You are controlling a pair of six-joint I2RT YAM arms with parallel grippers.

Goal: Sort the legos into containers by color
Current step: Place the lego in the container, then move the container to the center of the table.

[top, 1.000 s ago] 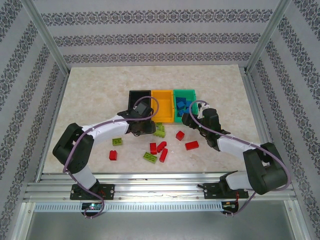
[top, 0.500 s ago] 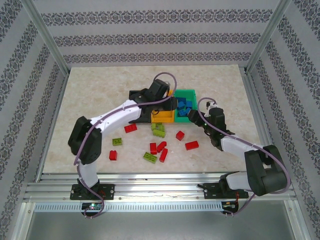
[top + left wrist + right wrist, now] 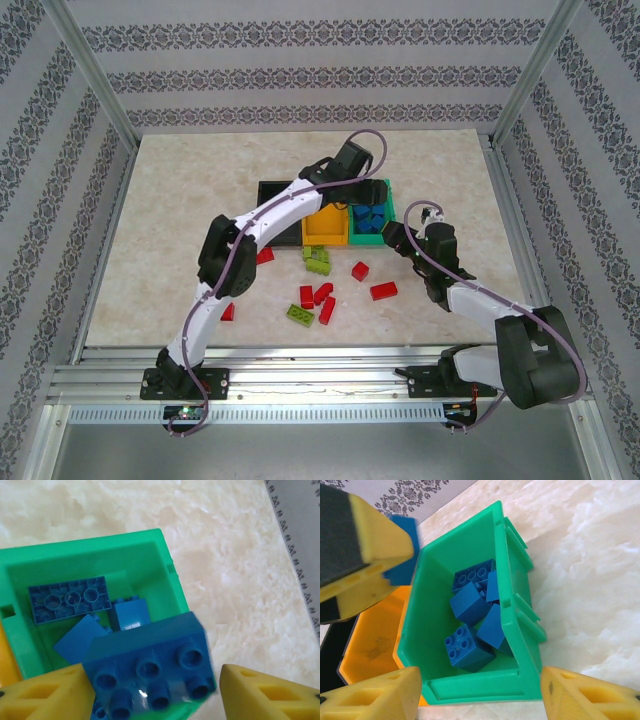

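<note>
- The left gripper (image 3: 157,685) is over the green container (image 3: 388,212), near its far edge; its jaws are spread, with a blue brick (image 3: 150,660) between them and a slight gap showing on the right finger's side.
- The right gripper (image 3: 482,690) hangs by the green container's near right corner, its jaws parted and unclenched, grasping nothing.
- Inside the green container lie five more blue bricks: one flat (image 3: 472,575) towards the far wall with its hollow underside showing, one (image 3: 469,649) towards the near wall, studs in view, and the others grouped between them and along the right wall.
- The orange container (image 3: 326,228) stands between the green one and the black container (image 3: 275,192), all three in a row on the table (image 3: 180,190).
- Lime bricks (image 3: 316,260) sit just off the orange container's near edge; another (image 3: 300,315) lies closer to the table's near edge.
- Three red bricks (image 3: 327,310) lie in a loose cluster beside that lime one.
- Two more, a red brick (image 3: 360,271) and a longer red one (image 3: 383,290), lie towards the right.
- A red brick (image 3: 265,255) rests near the black container's near edge, partly hidden by the left arm (image 3: 235,250); another (image 3: 228,312) shows nearer the table's near left corner.
</note>
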